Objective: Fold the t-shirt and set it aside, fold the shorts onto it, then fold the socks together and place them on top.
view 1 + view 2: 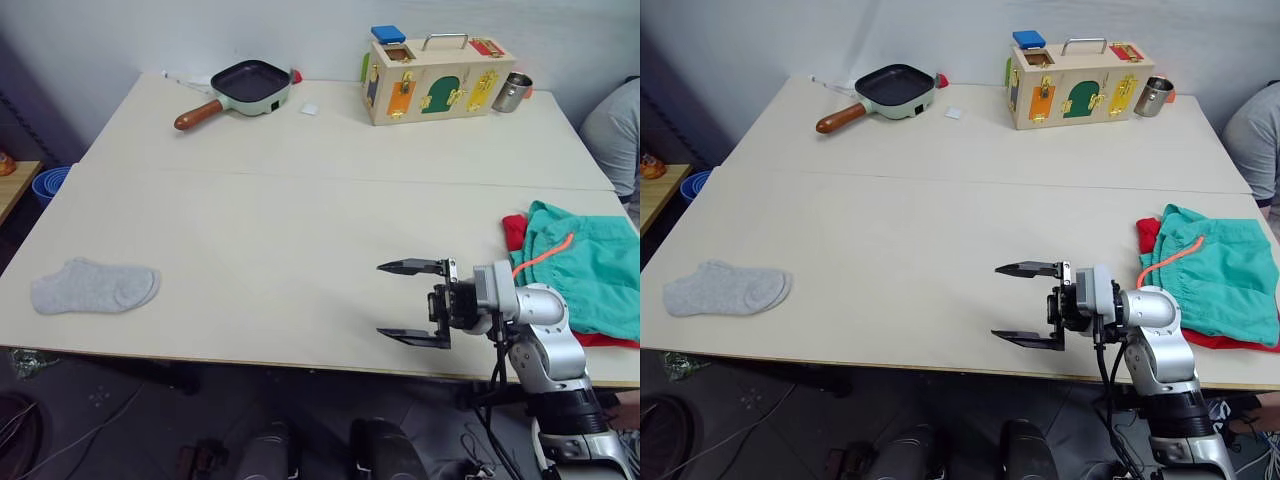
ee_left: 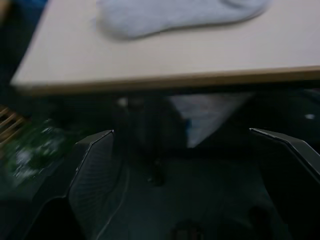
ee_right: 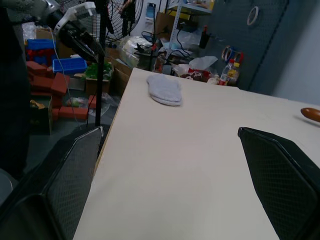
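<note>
Grey socks (image 1: 94, 286) lay flat near the worktop's (image 1: 300, 230) front left edge, well apart from the right end effector (image 1: 412, 303). Right arm reached in low over the front edge, wrist turned so both black fingers pointed toward the robot's left, one above the other, spread wide and empty. Teal-green shorts (image 1: 590, 270) with orange drawstring rested on the red t-shirt (image 1: 515, 231) at the right edge, just beside that arm. Left end effector (image 2: 192, 150) hovered just off the worktop's front edge, fingers spread, socks lying beyond it on top.
</note>
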{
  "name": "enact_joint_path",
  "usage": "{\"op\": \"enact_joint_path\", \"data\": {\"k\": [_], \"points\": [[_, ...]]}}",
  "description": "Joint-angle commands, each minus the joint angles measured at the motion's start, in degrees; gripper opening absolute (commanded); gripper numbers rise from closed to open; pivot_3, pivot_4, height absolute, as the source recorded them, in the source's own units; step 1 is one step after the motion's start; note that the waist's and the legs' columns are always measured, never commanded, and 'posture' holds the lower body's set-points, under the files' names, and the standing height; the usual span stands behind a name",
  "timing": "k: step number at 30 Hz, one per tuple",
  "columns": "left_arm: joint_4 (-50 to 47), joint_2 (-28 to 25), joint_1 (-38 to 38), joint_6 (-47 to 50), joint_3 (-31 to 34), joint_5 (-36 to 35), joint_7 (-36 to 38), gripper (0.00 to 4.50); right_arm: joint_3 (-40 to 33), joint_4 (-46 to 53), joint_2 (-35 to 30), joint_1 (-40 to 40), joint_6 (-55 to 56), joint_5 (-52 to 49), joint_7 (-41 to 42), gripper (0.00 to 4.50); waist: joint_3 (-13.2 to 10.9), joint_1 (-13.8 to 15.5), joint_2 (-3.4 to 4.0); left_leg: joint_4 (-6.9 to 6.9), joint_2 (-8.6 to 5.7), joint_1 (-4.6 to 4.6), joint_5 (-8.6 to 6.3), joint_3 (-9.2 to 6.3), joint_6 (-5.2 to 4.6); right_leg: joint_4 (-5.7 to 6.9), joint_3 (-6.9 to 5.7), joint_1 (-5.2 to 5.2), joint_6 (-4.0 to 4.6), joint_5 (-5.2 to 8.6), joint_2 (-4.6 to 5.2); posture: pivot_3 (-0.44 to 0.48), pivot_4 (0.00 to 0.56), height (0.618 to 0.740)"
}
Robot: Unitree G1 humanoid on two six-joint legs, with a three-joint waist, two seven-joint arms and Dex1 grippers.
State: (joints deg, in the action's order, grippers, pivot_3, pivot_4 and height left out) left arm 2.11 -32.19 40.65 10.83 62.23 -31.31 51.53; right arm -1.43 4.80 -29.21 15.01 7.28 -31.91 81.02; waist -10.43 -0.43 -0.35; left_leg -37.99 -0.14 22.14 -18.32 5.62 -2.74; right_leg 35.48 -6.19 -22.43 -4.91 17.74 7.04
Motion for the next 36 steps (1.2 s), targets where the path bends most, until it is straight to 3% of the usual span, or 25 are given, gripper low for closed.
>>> {"op": "enact_joint_path", "data": {"k": [1,6,10,14,20,25,29,33,36], "points": [[0.93,0.38,1.10,-0.95,3.50,-1.25,-2.99,4.50,-1.22,2.94,-1.10,-1.10,0.93,-2.29,1.36,4.44,0.02,0.36,-0.03,0.00,0.00,0.00,-0.08,-0.01,-0.13,0.00,0.00,-0.02,0.02,0.01,0.00,0.000,0.150,0.740],[-8.35,-1.99,-2.50,4.17,1.87,-4.65,-7.72,4.50,-1.80,6.11,-2.55,-1.27,-4.12,-5.39,-0.90,4.44,0.05,0.42,-0.08,0.01,0.00,0.02,-0.12,-0.03,-0.21,0.00,-0.01,-0.01,0.05,0.02,0.05,0.000,0.150,0.740],[-10.99,-11.12,-5.52,4.52,-7.14,3.08,-6.51,4.50,-0.72,8.59,-3.35,-2.63,-5.91,-5.70,-0.42,4.44,0.08,0.40,-0.07,0.04,0.00,0.02,0.05,-0.06,0.10,0.04,-0.05,0.04,0.10,0.05,0.05,0.000,0.150,0.740],[-7.91,-21.20,-10.29,3.34,-18.39,10.47,-3.07,4.50,-0.59,8.43,-3.25,-2.65,-6.62,-4.74,-1.72,4.44,0.08,-0.25,0.03,0.12,-0.03,0.02,0.07,0.08,0.15,0.06,-0.01,-0.03,0.09,0.05,0.05,0.000,0.150,0.740],[5.17,-27.68,-29.14,4.53,-31.66,14.48,-2.23,4.50,-1.20,9.00,-4.35,-3.27,-7.72,-4.23,-2.99,4.44,0.09,-1.25,0.03,0.34,-0.03,0.02,0.18,0.09,0.16,0.14,-0.12,-0.12,0.10,0.05,0.02,0.000,0.150,0.740],[14.86,-29.60,-39.90,8.34,-40.78,16.85,1.23,4.50,-1.77,10.01,-4.91,-3.88,-8.13,-3.87,-4.77,4.44,0.08,-1.26,0.02,0.37,-0.04,-0.01,0.30,0.20,-0.05,0.40,-0.15,-0.11,0.07,0.04,-0.02,0.000,0.150,0.740],[17.85,-30.43,-43.95,9.46,-46.28,18.27,5.44,4.50,-2.25,11.32,-5.10,-4.10,-8.55,-3.73,-6.36,4.44,0.09,-1.07,0.02,0.30,-0.04,-0.01,0.31,0.21,-0.07,0.44,-0.15,-0.09,0.06,0.03,-0.02,0.000,0.150,0.740],[23.79,-27.65,-50.60,6.90,-50.68,20.52,6.19,4.50,-2.22,12.16,-4.92,-4.30,-8.86,-3.60,-8.04,4.44,0.18,-0.49,0.19,0.24,-0.10,-0.07,0.30,0.20,-0.04,0.42,-0.15,-0.06,0.05,0.02,0.08,0.000,0.150,0.740],[25.33,-24.87,-55.17,6.26,-54.35,22.02,6.78,3.85,-2.46,12.14,-5.37,-4.48,-8.60,-3.32,-8.40,4.50,0.27,0.78,0.40,0.17,-0.15,-0.10,0.29,0.22,0.10,0.44,-0.14,-0.06,0.04,0.02,0.13,0.000,0.150,0.740]]}}
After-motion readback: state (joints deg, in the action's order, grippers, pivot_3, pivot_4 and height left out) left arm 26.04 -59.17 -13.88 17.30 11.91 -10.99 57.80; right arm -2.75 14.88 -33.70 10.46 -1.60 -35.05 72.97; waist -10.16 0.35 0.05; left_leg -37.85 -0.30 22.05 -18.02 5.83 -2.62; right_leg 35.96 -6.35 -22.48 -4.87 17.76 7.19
